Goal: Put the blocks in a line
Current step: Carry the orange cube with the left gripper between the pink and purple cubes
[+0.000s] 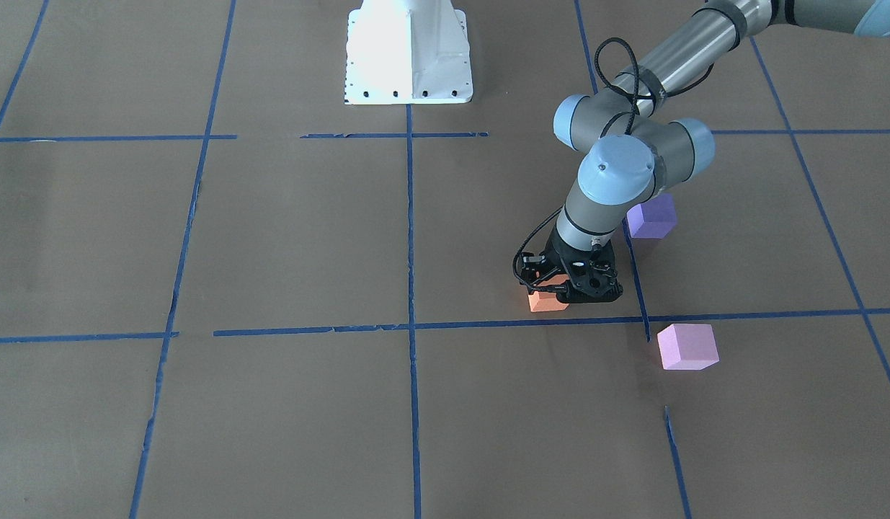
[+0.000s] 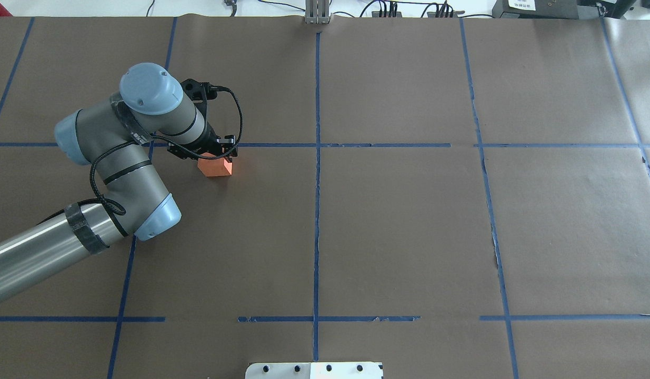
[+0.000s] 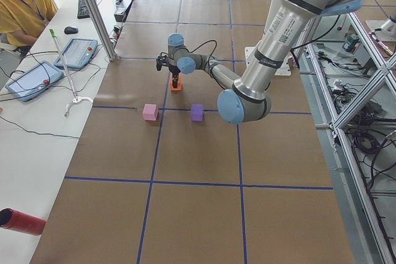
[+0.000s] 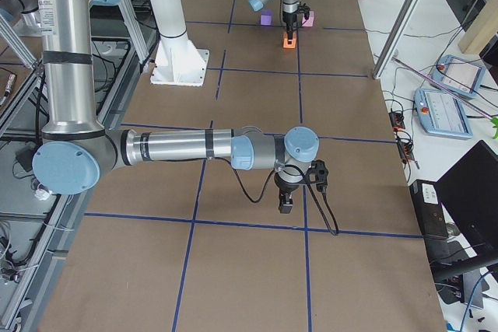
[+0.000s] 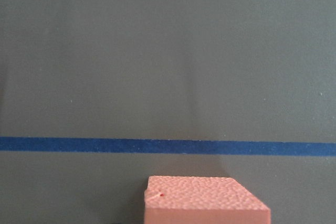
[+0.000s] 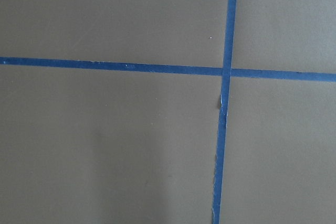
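Observation:
The orange block (image 1: 548, 301) sits on the brown table just behind a blue tape line, and my left gripper (image 1: 560, 288) stands straight down over it with its fingers still mostly open and starting to close around the block. The block also shows in the overhead view (image 2: 215, 167) and at the bottom of the left wrist view (image 5: 205, 203). The dark purple block (image 1: 651, 216) lies behind the left arm. The pale pink block (image 1: 688, 346) lies in front, past the tape line. My right gripper (image 4: 286, 204) hangs low over bare table far from the blocks; I cannot tell whether it is open or shut.
The white robot base (image 1: 408, 50) stands at the table's back middle. Blue tape lines (image 6: 226, 72) divide the brown table into squares. An operator (image 3: 18, 4) sits beside the table's far side, with tablets and a red cylinder (image 3: 21, 222) on the side bench.

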### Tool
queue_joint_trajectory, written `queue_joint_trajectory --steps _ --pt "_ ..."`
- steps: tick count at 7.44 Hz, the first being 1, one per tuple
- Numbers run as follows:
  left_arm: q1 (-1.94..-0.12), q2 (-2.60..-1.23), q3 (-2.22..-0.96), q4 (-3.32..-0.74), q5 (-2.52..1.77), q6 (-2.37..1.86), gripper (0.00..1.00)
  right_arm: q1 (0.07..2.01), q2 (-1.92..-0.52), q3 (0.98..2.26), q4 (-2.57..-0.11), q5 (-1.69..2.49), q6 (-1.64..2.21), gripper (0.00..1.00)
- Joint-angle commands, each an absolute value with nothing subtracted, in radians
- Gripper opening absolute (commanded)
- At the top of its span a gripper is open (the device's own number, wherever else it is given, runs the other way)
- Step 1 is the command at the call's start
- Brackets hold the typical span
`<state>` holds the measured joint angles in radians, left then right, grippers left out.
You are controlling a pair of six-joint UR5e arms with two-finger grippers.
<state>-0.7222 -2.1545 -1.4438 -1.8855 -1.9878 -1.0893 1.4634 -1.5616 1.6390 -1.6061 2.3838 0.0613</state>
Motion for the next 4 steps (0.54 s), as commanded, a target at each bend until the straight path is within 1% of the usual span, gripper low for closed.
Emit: queue_joint_trajectory --steps 1,2,3,4 --pt "-0.777 -2.069 -1.507 -1.885 -2.069 -1.036 0.18 1.463 -1.562 1.638 -1.606 2.384 0.061 1.0" --pt "-0.846 -1.978 -1.564 -1.882 -2.147 -0.953 0.19 1.463 -1.562 1.638 -1.606 2.384 0.061 1.0" --pt "-0.903 -1.9 -1.586 -1.882 -2.152 -0.889 0.19 1.463 -1.562 1.638 -1.606 2.384 0.061 1.0" --pt "-0.946 -1.847 -1.582 -1.882 -2.152 -0.789 0.2 1.463 -1.562 1.64 -1.606 2.384 0.061 1.0"
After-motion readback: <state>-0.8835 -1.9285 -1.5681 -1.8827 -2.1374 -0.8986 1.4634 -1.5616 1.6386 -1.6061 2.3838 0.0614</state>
